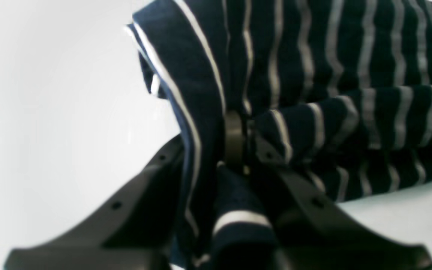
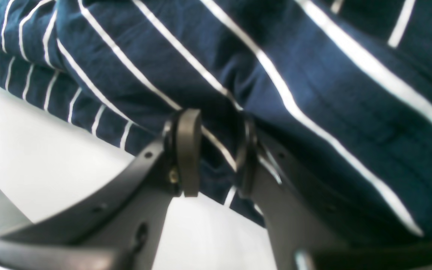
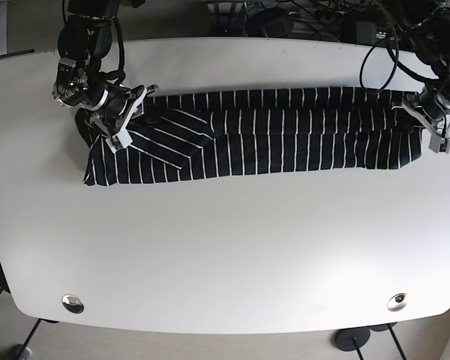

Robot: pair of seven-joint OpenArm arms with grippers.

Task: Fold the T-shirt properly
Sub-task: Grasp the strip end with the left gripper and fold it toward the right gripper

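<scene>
The navy T-shirt (image 3: 285, 135) with thin white stripes lies as a long folded band across the far half of the white table (image 3: 225, 247). My left gripper (image 3: 426, 118) is at the band's right end in the base view. In the left wrist view the left gripper (image 1: 240, 146) is shut on a bunched fold of the T-shirt (image 1: 351, 56). My right gripper (image 3: 126, 120) is at the band's left end. In the right wrist view the right gripper (image 2: 216, 153) is part open over the edge of the T-shirt (image 2: 313, 93).
Cables and dark equipment (image 3: 285, 19) crowd the table's back edge. Two round metal fittings (image 3: 73, 303) (image 3: 397, 301) sit near the front corners. The table's rounded front edge and stand feet (image 3: 352, 339) show below.
</scene>
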